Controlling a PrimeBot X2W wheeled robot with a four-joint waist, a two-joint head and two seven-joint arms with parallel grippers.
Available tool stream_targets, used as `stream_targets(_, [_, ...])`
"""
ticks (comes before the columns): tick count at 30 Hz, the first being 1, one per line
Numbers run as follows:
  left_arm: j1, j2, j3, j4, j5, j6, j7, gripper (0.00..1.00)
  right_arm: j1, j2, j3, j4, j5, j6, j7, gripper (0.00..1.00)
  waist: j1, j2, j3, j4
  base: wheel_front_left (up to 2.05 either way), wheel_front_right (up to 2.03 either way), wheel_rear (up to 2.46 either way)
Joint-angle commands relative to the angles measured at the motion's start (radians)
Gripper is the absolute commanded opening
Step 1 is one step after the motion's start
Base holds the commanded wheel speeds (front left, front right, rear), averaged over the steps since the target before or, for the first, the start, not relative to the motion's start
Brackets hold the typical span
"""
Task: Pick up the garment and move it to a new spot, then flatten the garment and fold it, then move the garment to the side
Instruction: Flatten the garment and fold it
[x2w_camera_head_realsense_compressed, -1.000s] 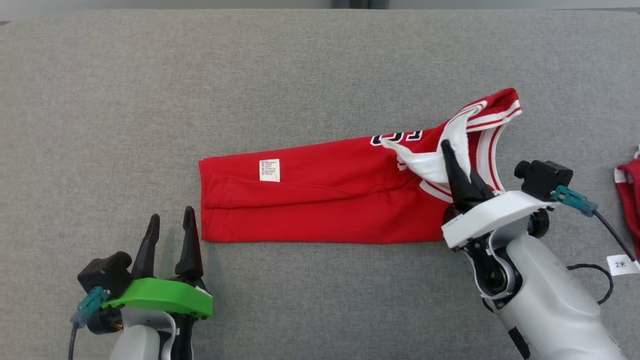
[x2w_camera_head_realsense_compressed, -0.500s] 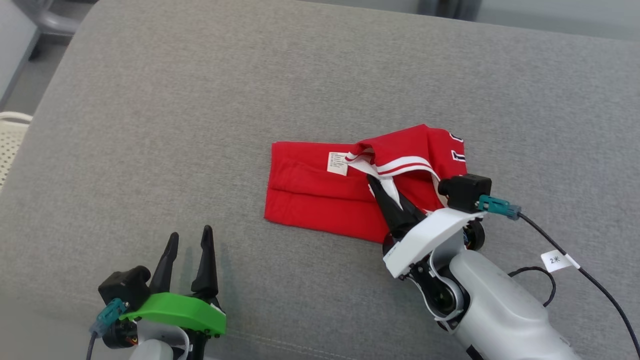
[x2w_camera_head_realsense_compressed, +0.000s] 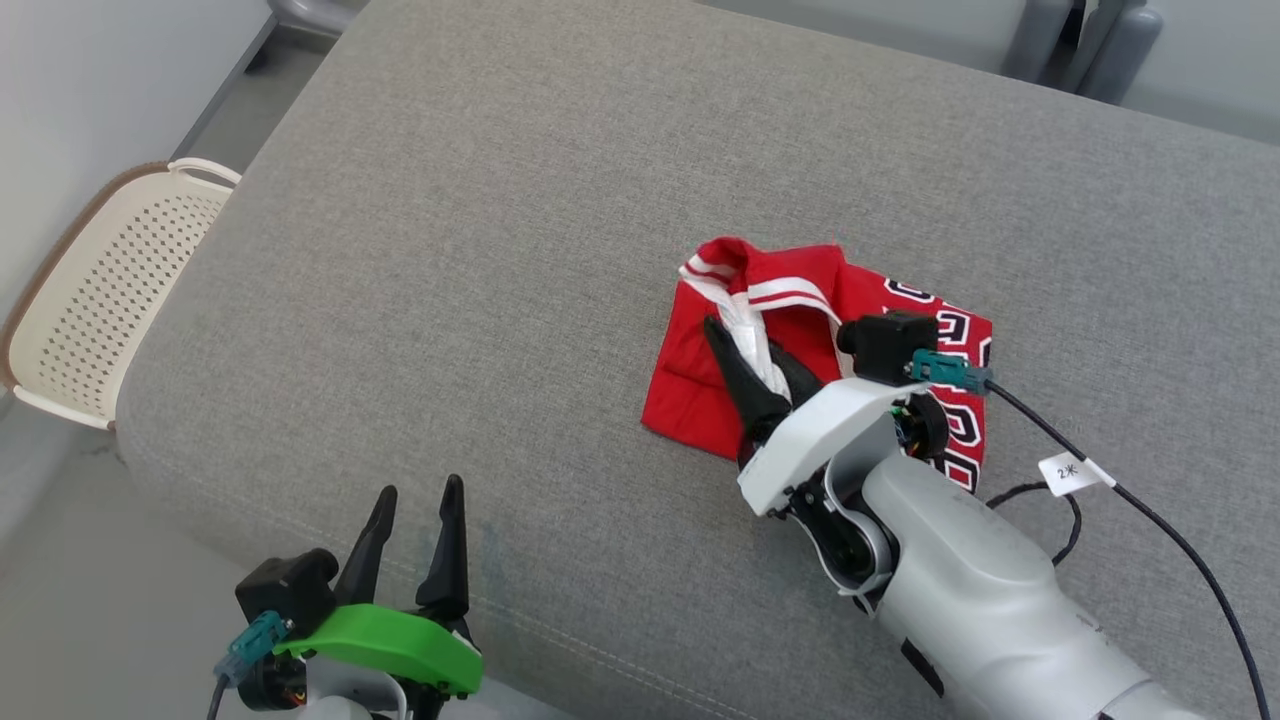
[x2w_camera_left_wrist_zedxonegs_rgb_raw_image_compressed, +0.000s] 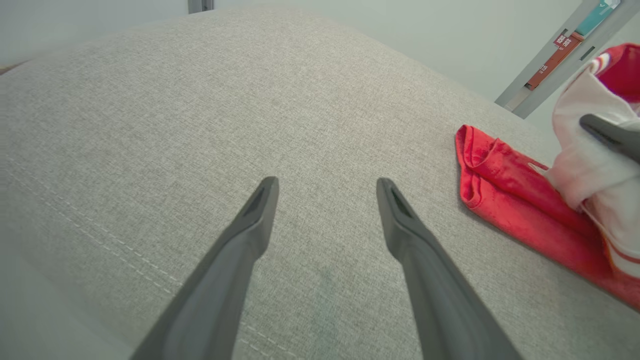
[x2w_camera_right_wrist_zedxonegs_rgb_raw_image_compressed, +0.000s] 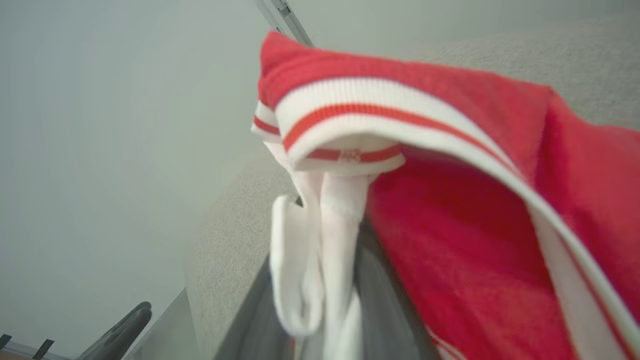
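The red garment (x2w_camera_head_realsense_compressed: 690, 385) with white-striped trim lies folded over itself on the grey cushion (x2w_camera_head_realsense_compressed: 500, 200). My right gripper (x2w_camera_head_realsense_compressed: 745, 340) reaches in from the lower right, and its fingers are opening, with the white collar trim loose between them a little above the lower layer. The right wrist view shows the trim of the garment (x2w_camera_right_wrist_zedxonegs_rgb_raw_image_compressed: 450, 200) draped over those fingers (x2w_camera_right_wrist_zedxonegs_rgb_raw_image_compressed: 380, 300). My left gripper (x2w_camera_head_realsense_compressed: 421, 487) stands open near the cushion's front edge, well to the left of the garment (x2w_camera_left_wrist_zedxonegs_rgb_raw_image_compressed: 505, 190), with nothing between its fingers (x2w_camera_left_wrist_zedxonegs_rgb_raw_image_compressed: 260, 210).
A cream perforated basket (x2w_camera_head_realsense_compressed: 100, 290) sits on the floor beyond the cushion's left edge. A tagged black cable (x2w_camera_head_realsense_compressed: 1070, 470) trails from my right wrist across the cushion. Bare cushion lies left of and behind the garment.
The head camera has turned, shifting the whole picture. My right gripper has carried the collar end across the garment's body, halving its length. The left gripper stays open but has moved farther from the garment.
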Motion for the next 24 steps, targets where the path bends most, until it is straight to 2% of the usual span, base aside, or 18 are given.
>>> stream_targets(1, [-0.007,0.003,0.001,-0.004,-0.008,0.0,0.001,1.0,-0.02,-0.001,-0.006,0.002,-0.012,0.0,-0.012,1.0,0.0,0.0,-0.001,-0.008,0.0,0.0,0.0])
stream_targets(5, [-0.026,0.003,0.009,-0.01,-0.003,0.002,0.001,1.0,-0.03,0.001,-0.045,-0.006,-0.054,0.0,-0.023,1.0,0.0,0.0,0.001,-0.046,0.0,0.0,0.0])
stream_targets(9, [-0.04,0.003,0.021,-0.02,0.008,0.003,0.001,1.0,0.014,0.003,-0.15,-0.075,-0.12,0.0,-0.022,1.0,0.0,0.0,0.0,-0.093,0.0,0.0,0.0])
stream_targets(19, [-0.065,0.004,0.057,-0.046,0.058,0.008,0.001,1.0,0.182,0.005,-0.481,-0.233,-0.414,0.0,-0.023,1.0,0.0,0.0,-0.009,-0.21,0.0,0.0,0.0])
stream_targets(20, [-0.065,0.004,0.061,-0.046,0.06,0.009,0.001,1.0,0.199,0.005,-0.499,-0.251,-0.462,0.0,-0.023,1.0,0.0,0.0,-0.01,-0.222,0.0,0.0,0.0])
stream_targets(24, [-0.057,0.004,0.079,-0.049,0.069,0.01,0.001,1.0,0.267,0.005,-0.576,-0.299,-0.523,0.0,-0.023,1.0,0.0,0.0,-0.02,-0.26,0.0,0.0,0.0])
